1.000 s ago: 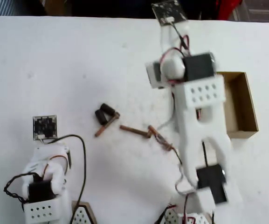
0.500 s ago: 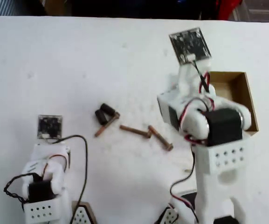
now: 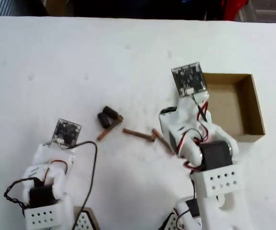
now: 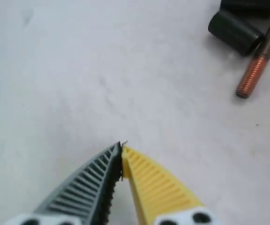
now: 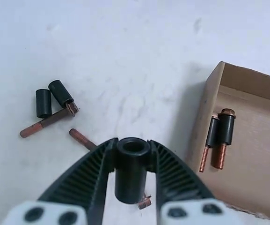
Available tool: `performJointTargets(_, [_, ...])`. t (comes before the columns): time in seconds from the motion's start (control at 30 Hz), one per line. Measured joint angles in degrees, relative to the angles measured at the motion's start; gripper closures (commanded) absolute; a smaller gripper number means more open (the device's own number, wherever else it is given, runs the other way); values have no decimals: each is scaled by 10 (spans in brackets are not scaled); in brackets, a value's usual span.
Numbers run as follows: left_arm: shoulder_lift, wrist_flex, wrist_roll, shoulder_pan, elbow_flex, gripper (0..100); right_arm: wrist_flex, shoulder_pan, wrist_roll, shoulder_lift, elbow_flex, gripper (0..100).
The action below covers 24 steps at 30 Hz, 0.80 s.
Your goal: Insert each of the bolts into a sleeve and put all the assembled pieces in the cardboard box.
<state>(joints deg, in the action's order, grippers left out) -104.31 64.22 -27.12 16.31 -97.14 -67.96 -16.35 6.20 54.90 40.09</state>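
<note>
The right pincer (image 5: 131, 149) is clamped on a black sleeve (image 5: 131, 180), over the counter (image 5: 125, 47) between the loose bolts (image 5: 46, 123) and the cardboard box (image 3: 256, 100) near the counter's right edge. Its wrist view reveals two assembled pieces (image 5: 220, 136) inside the box. The left pincer (image 4: 121, 151) is closed and empty, short of two loose sleeves (image 4: 233, 29).

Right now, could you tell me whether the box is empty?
Not empty: the box holds two sleeved bolts, lying side by side on its floor near one wall, as the right wrist view shows.
</note>
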Motion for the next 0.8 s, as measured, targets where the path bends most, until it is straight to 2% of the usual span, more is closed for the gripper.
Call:
performJointTargets(0.37, [0,0,-8,0,5,980,105,0,0,107,171,981])
performJointTargets(0.6, [0,1,-34,-13,59,980,111,1,0,203,239,981])
performJointTargets(0.8, [-1,40,-39,-30,119,980,111,0,0,295,296,981])
